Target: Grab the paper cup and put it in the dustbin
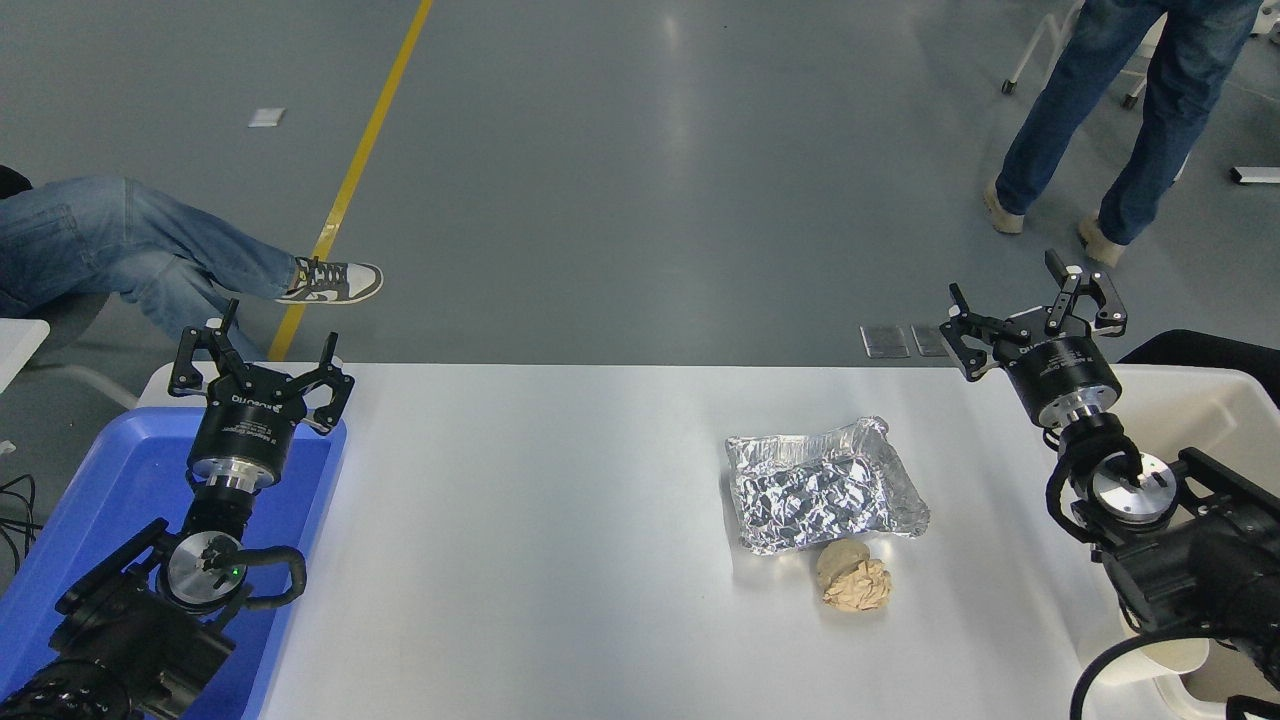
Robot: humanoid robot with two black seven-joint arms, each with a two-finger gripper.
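right gripper (1030,305) is being held wide, empty, past table's (560,480) far edge above dustbin (1215,400) | left gripper (258,360) being held wide over blue tray (90,520) | foil tray (825,487) touching paper ball (853,579) mid-table

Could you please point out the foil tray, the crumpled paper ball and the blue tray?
foil tray (822,493), head view, crinkled floor.
crumpled paper ball (855,583), head view, its middle.
blue tray (120,480), head view, bare floor beside the left arm.

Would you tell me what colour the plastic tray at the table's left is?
Blue plastic tray, in the head view.
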